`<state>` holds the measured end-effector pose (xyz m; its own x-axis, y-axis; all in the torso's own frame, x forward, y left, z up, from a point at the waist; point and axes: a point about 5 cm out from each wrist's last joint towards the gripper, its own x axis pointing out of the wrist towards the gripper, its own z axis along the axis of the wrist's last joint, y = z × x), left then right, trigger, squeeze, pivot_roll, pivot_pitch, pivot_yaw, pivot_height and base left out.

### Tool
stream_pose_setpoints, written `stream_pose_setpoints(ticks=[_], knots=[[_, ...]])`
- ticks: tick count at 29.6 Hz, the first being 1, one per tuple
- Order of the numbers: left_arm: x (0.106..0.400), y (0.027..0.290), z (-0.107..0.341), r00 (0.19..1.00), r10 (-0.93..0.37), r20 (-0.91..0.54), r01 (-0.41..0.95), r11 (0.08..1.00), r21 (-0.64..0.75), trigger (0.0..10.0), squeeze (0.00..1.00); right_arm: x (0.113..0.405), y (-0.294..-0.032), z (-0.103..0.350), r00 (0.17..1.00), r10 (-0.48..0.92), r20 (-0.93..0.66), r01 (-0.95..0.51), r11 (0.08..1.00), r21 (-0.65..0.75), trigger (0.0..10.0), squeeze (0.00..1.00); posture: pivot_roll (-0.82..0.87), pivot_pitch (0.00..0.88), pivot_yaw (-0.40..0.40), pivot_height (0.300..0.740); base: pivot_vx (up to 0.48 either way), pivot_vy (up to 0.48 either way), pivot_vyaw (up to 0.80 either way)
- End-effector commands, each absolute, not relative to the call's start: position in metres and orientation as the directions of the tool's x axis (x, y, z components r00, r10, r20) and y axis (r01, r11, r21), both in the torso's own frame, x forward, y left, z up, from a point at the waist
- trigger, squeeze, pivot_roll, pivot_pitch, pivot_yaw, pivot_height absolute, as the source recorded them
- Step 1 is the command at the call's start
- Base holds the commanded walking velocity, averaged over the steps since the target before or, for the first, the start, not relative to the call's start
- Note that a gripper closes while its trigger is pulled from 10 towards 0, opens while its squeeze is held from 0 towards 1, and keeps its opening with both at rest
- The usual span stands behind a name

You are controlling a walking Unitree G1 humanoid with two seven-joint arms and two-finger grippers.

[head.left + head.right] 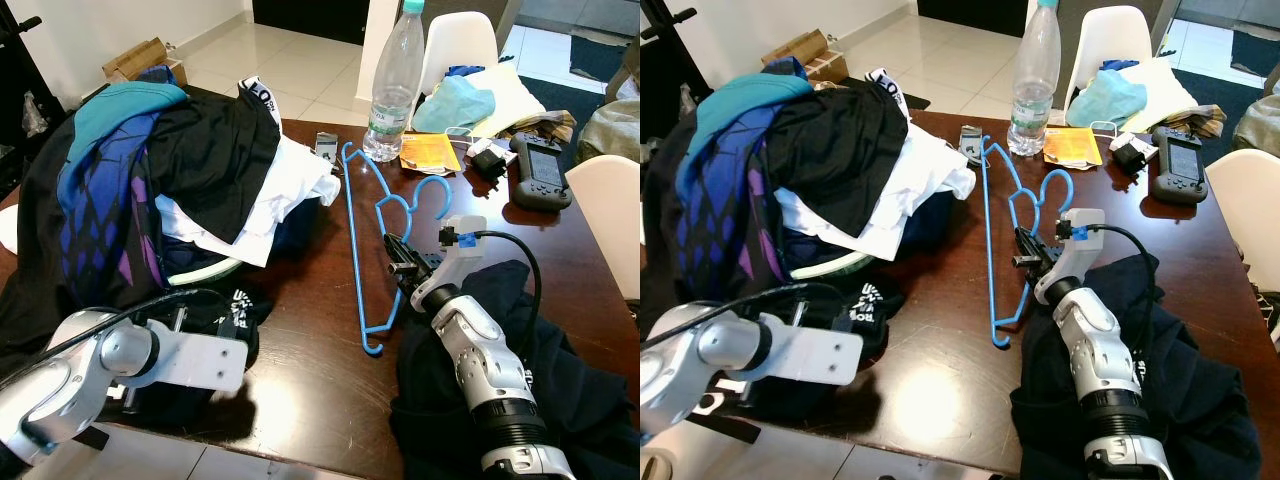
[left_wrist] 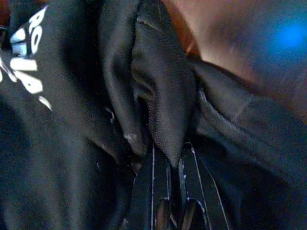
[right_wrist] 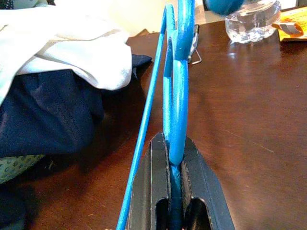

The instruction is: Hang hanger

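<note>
- Two hands are at work: the right hand (image 3: 175,191) is clamped on the blue hanger (image 1: 352,230), which is held tilted over the dark wooden surface (image 1: 300,350) between the clothes pile (image 1: 150,170) and a black garment (image 1: 560,380) under the right arm.
- The left hand (image 2: 165,191) is pinched on a fold of black fabric (image 2: 158,110); its fingertips are buried in the cloth.
- White lettering on that fabric is cut off and unreadable.
- The water bottle's (image 1: 392,85) label is too small to read.

Hanger (image 1: 352,215): thin blue plastic, held tilted over the table.
Grip: one sloping arm clamped between the right claw's (image 3: 173,201) closed fingers.
Hook: above the claw.
Long bar: beside the claw.
</note>
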<state>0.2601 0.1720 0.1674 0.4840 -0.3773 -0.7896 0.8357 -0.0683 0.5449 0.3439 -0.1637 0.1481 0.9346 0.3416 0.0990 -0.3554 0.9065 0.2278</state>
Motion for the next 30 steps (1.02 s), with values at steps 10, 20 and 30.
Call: stream_pose_setpoints(ticks=[10, 20, 30], knots=[[0.261, 0.132, 0.283, 0.315, -0.921, -0.229, 0.848, 0.164, 0.505, 0.7, 0.0, 0.34, -0.166, 0.126, 0.943, 0.334, 0.006, -0.326, 0.917, 0.232, 10.0, 0.0, 0.21, 0.19, -0.012, 0.74, 0.0, 0.0, 0.0], [0.237, 0.139, 0.383, 0.047, -0.929, 0.367, 0.89, 0.206, 0.407, 4.3, 0.0, 0.341, -0.165, 0.129, 0.945, 0.325, 0.031, -0.321, 0.908, 0.269, 10.0, 0.0, 0.21, 0.184, -0.008, 0.74, 0.0, 0.0, 0.0], [0.234, 0.16, 0.406, 0.047, -0.888, 0.457, 0.914, 0.223, 0.339, 10.0, 0.0, 0.346, -0.167, 0.139, 0.948, 0.306, 0.09, -0.317, 0.883, 0.346, 10.0, 0.0, 0.21, 0.177, -0.016, 0.74, 0.0, 0.0, 0.0]])
